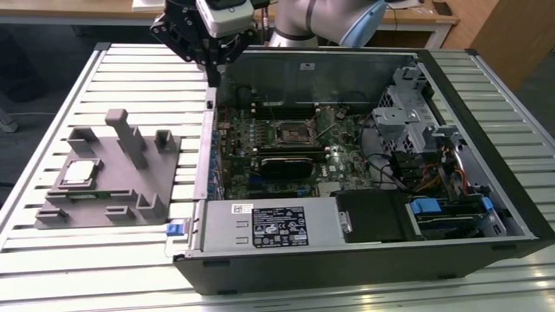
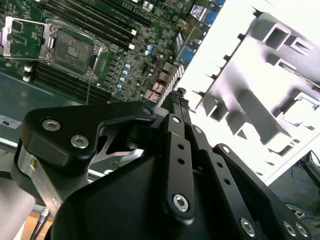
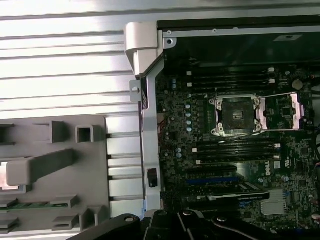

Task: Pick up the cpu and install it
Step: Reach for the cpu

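One cpu (image 1: 78,171) lies flat, metal top upward, in a pocket of the grey fixture (image 1: 113,179) on the slatted tabletop (image 1: 139,78). Its outline is square, so no long axis can be told; its edges run roughly parallel to the fixture's edges.

The gripper (image 1: 213,75) hangs above the wall of the open computer case (image 1: 347,266) that faces the fixture. Its fingers (image 2: 177,130) are closed against each other and hold nothing. From the fingers, the cpu is well apart, toward the exterior view's left and nearer that camera. The socket (image 1: 293,134) lies on the opposite side of the fingers, inside the case.

In the first wrist view, the socket's retaining frame (image 3: 282,111) stands hinged open beside the exposed socket cavity, and a green memory stick (image 3: 30,205) sits in a fixture slot. In the second wrist view, the fingers meet at their tips between the case and the fixture.

A printed label (image 1: 275,225) is fixed to the metal cover; its text is too small to tell.
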Robot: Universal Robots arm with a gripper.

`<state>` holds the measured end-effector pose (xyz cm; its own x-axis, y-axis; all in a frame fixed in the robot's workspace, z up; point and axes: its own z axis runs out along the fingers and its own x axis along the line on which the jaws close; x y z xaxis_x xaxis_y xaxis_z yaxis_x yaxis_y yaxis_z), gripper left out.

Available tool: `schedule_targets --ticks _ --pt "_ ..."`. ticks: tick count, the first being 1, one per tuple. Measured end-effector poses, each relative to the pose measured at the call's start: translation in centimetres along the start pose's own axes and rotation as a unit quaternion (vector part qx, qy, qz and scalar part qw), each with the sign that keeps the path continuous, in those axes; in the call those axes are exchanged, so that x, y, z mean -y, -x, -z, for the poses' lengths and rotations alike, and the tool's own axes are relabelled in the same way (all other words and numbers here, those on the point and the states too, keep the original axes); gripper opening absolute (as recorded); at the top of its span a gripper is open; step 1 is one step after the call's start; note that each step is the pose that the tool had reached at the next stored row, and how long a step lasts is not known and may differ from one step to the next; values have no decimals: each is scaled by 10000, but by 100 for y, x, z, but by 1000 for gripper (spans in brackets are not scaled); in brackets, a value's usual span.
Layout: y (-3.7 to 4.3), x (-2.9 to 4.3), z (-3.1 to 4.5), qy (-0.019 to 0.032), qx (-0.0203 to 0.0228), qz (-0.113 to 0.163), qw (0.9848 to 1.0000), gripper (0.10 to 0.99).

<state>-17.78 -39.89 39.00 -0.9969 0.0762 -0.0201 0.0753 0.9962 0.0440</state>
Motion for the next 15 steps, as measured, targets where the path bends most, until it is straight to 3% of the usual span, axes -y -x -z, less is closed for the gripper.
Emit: schedule_targets --ticks 15 --pt "-101 8 -3 0 0 0 10000 122"
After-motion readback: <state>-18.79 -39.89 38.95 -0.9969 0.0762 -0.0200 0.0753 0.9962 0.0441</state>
